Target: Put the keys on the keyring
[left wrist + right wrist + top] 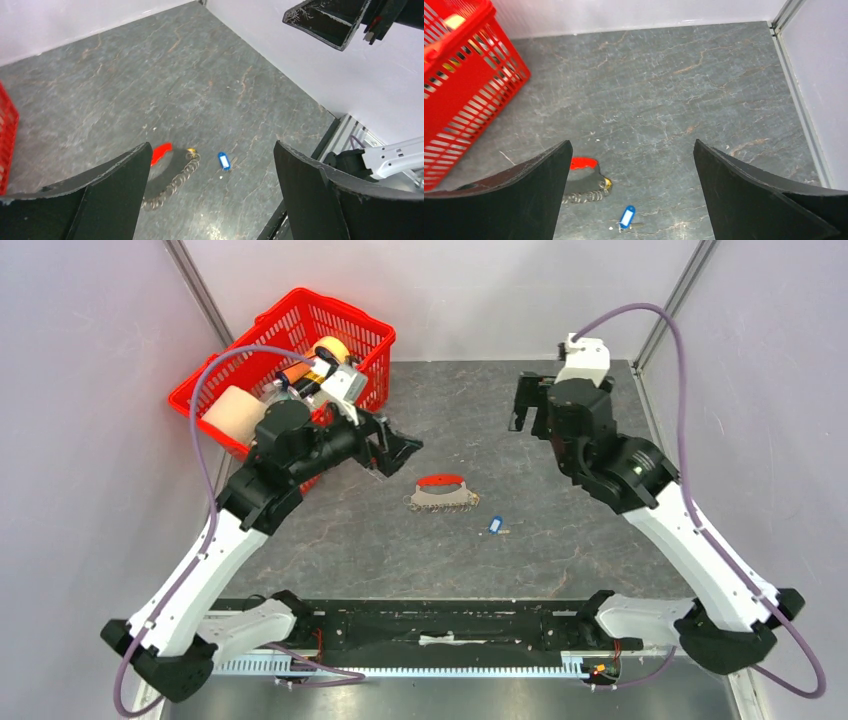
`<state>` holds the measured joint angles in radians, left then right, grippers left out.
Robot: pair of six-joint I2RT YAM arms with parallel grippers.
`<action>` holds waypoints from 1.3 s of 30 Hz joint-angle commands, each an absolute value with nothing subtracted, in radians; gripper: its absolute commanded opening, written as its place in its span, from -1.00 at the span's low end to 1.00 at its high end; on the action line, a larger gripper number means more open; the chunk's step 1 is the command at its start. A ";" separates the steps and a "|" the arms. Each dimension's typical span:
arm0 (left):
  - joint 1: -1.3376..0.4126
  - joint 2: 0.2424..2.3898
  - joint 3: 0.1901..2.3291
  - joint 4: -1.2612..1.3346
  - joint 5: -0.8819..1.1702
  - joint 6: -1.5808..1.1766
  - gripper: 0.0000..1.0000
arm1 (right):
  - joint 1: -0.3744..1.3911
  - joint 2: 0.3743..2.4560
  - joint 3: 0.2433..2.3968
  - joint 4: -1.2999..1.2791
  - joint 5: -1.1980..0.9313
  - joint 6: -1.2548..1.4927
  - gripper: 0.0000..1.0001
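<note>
Grey marbled table (560, 540): keyring (442, 494) at centre, keys (494, 525) at its four o'clock; left gripper (397, 453) and right gripper (530, 405) gape, empty.

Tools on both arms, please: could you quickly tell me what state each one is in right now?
Left tool: open, holding nothing.
Right tool: open, holding nothing.

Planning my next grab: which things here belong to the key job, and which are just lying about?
Job: blue-headed key; red keyring with its metal rings.
Lying about: red basket; yellow tape roll and tan block inside it.
</note>
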<state>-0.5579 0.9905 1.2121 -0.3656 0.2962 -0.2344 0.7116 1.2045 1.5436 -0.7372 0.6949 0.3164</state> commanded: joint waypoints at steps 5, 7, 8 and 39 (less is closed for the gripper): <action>-0.620 1.190 1.428 -0.534 0.117 -0.138 0.97 | 0.713 1.141 1.528 -0.834 0.513 0.399 0.98; -0.620 1.222 1.442 -0.551 0.103 -0.149 0.97 | 0.713 1.139 1.516 -0.850 0.511 0.363 0.98; -0.620 1.227 1.433 -0.543 0.113 -0.154 0.97 | 0.713 1.120 1.481 -0.822 0.537 0.360 0.98; -0.623 1.477 1.079 -0.370 -0.044 -0.333 0.76 | 0.713 1.077 1.179 -0.731 0.227 0.390 0.98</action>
<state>-0.6193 1.4452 1.0935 -0.4286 0.0437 -0.3000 0.7113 1.0668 1.1919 -0.7712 0.3130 0.3592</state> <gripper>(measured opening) 0.893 0.993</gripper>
